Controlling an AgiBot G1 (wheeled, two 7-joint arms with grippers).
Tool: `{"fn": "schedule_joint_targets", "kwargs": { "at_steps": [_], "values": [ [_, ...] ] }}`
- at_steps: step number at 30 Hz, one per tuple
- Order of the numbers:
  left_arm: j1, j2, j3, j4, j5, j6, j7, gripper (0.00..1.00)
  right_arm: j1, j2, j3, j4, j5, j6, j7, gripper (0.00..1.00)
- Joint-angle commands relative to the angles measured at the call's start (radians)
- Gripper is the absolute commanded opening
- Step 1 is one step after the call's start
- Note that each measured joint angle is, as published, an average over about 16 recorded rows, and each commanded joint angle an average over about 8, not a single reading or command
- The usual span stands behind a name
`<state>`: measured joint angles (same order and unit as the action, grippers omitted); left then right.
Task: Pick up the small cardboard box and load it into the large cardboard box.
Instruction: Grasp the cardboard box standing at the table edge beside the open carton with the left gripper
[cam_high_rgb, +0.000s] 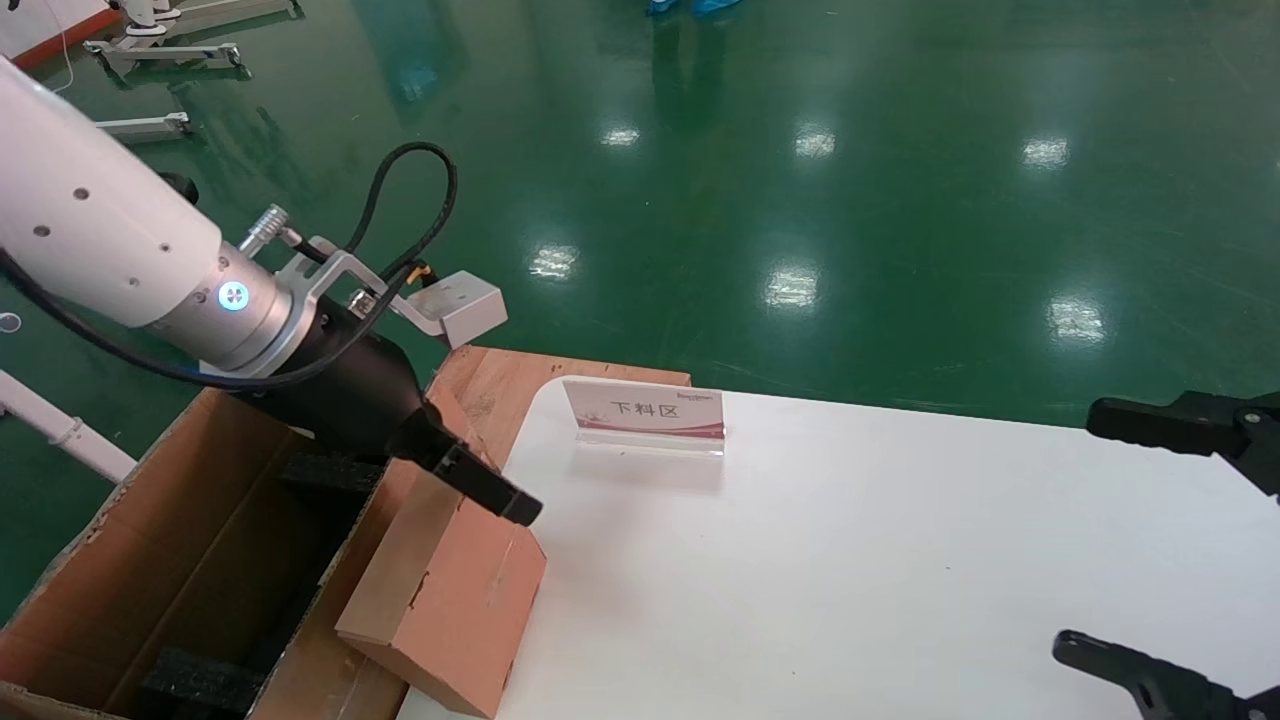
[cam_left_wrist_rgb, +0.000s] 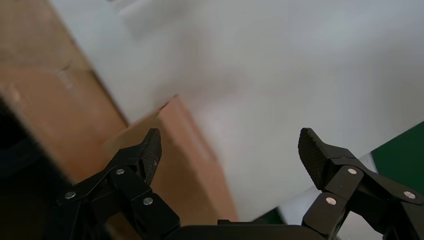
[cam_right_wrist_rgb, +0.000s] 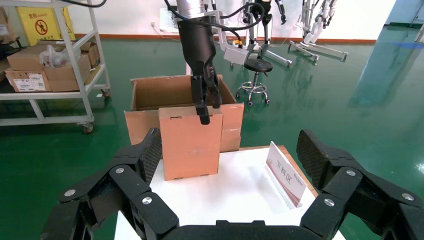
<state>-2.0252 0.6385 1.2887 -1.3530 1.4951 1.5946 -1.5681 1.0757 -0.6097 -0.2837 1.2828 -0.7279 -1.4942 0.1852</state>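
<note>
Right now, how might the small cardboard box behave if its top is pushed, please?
Probably tips rather than slides: the small cardboard box stands tall on a narrow end at the white table edge. It looks stiff, with flat faces. The open left gripper at its top could topple it.

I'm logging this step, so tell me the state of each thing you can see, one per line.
small cardboard box: closed, standing at the white table's left edge, tilted in the head view.
large cardboard box: open, flaps out, black foam pads inside.
left claw: open, at the small box's top edge, one finger on either side.
right claw: open, empty, parked over the table's right side.
sign: upright on the table.
</note>
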Motion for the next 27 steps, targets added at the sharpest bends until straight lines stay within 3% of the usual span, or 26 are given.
{"fn": "schedule_joint_targets", "kwargs": {
  "at_steps": [1,9,13,17,27],
  "values": [
    [-0.052,0.015,0.074,0.001,0.0,0.001,-0.025,1.0,0.0,0.0,0.0,0.0,0.0,0.0,0.0,1.0],
    [-0.218,0.087,0.366,0.0,-0.014,-0.006,-0.148,1.0,0.0,0.0,-0.001,0.0,0.0,0.0,0.0,1.0],
    [-0.269,0.122,0.472,-0.003,0.0,-0.023,-0.203,1.0,0.0,0.0,-0.001,0.0,0.001,0.0,0.0,1.0],
    [-0.29,0.122,0.516,-0.007,-0.017,-0.05,-0.217,1.0,0.0,0.001,-0.001,0.0,0.001,0.001,-0.001,1.0],
    [-0.294,0.072,0.526,-0.008,-0.07,-0.094,-0.179,1.0,0.0,0.001,-0.002,0.0,0.001,0.001,-0.001,1.0]
  ]
}}
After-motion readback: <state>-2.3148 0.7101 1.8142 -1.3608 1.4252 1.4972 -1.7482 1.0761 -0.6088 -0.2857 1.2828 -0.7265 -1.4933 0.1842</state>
